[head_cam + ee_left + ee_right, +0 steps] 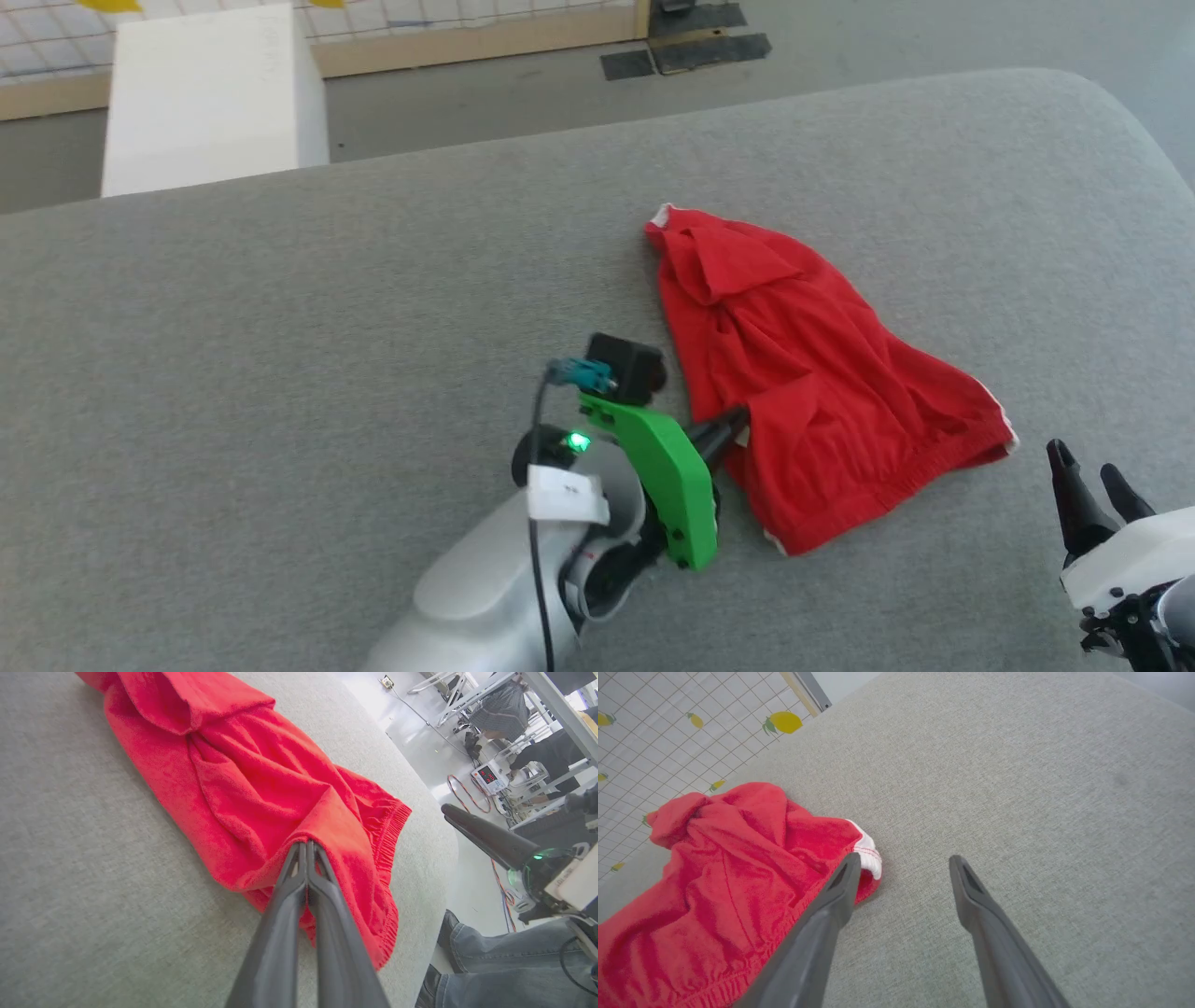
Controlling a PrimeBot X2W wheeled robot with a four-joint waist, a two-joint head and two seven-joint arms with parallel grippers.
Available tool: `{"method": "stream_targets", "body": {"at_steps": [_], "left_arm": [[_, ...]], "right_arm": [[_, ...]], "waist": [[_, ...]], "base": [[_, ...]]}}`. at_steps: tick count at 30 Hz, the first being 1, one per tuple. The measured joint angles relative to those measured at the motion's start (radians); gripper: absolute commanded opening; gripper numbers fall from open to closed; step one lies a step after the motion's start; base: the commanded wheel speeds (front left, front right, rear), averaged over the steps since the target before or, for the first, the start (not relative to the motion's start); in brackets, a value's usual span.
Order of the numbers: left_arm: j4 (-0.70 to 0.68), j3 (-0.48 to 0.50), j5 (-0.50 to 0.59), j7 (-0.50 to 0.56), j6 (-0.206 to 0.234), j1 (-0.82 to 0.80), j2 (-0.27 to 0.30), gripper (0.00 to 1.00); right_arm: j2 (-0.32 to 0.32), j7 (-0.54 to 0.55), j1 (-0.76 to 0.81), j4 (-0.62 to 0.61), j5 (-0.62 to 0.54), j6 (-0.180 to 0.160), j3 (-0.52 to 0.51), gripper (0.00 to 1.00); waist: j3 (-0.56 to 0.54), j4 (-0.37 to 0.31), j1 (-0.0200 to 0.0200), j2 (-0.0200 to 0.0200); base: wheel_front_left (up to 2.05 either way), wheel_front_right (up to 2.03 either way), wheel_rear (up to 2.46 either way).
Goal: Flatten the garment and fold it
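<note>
1. The shorts (803,364) lie crumpled on a grey cushion (280,373). Their waistband (896,476) is the side nearest to the robot, and at the far end a flap of cloth is folded back over them.
2. The left hand (738,425) is clenched on a fold at the left edge of the shorts, just beside the waistband. The cloth covers the fingertips, so I cannot tell how many layers it holds.
3. The right hand (1083,459) is released, with its fingers apart. It is low over the cushion, just beside the white-trimmed corner (868,851) of the waistband. No finger touches the shorts.
4. I judge that the step in hand is the flattening, and the fold is not yet begun. The right hand should close on that white corner and take the elastic itself, not loose cloth.
5. Then both hands should pull away from each other along the waistband, slowly and low. A thin pinch on the left may slip.
6. A small lift may help the far flap to fall open.
7. The rounded edge of the cushion is near the right side of the shorts, and a person's leg (490,961) is beyond it, so the shorts should not be dragged that way.
</note>
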Motion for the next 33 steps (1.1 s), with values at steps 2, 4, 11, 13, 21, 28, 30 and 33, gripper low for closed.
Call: {"method": "stream_targets", "body": {"at_steps": [2, 4, 11, 13, 21, 28, 30, 33], "left_arm": [[0.001, 0.026, -0.011, -0.03, 0.001, -0.005, 0.0, 0.0], [-0.004, 0.06, -0.02, -0.062, 0.007, -0.006, 0.003, 0.0], [-0.098, 0.197, -0.068, -0.158, 0.1, 0.06, 0.105, 0.0], [-0.136, 0.229, -0.07, -0.169, 0.144, 0.116, 0.153, 0.0], [-0.266, 0.263, -0.117, -0.078, 0.307, 0.396, 0.31, 0.0], [-0.396, 0.214, -0.26, 0.142, 0.351, 0.553, 0.336, 0.0], [-0.437, 0.224, -0.301, 0.156, 0.341, 0.575, 0.325, 0.0], [-0.491, 0.27, -0.33, 0.121, 0.308, 0.584, 0.315, 1.0]], "right_arm": [[0.0, 0.0, 0.0, -0.002, -0.002, 0.0, 0.0, 1.0], [0.0, 0.0, 0.001, -0.005, -0.002, 0.0, 0.0, 1.0], [0.0, 0.016, 0.013, -0.021, -0.01, 0.0, 0.012, 1.0], [0.0, 0.018, 0.02, -0.025, -0.01, 0.0, 0.015, 1.0], [0.0, 0.027, 0.024, -0.033, -0.011, 0.0, 0.056, 1.0], [0.001, 0.034, 0.023, -0.031, -0.011, 0.0, 0.09, 1.0], [0.001, 0.034, 0.023, -0.03, -0.011, 0.0, 0.092, 1.0], [0.001, 0.035, 0.024, -0.029, -0.016, 0.0, 0.095, 1.0]], "waist": [[-0.005, 0.014, 0.0, 0.0], [-0.012, 0.031, 0.0, 0.0], [-0.037, 0.103, 0.0, 0.0], [-0.044, 0.128, 0.0, 0.0], [-0.066, 0.239, 0.0, 0.0], [-0.084, 0.31, 0.0, 0.0], [-0.088, 0.322, 0.0, 0.0], [-0.095, 0.334, 0.0, 0.0]], "base": [[0.0, 0.0, 0.0], [0.0, 0.0, 0.0], [0.0, 0.0, 0.0], [0.0, 0.0, 0.0], [0.0, 0.0, 0.0], [0.0, 0.0, 0.0], [0.0, 0.0, 0.0], [0.0, 0.0, 0.0]]}}
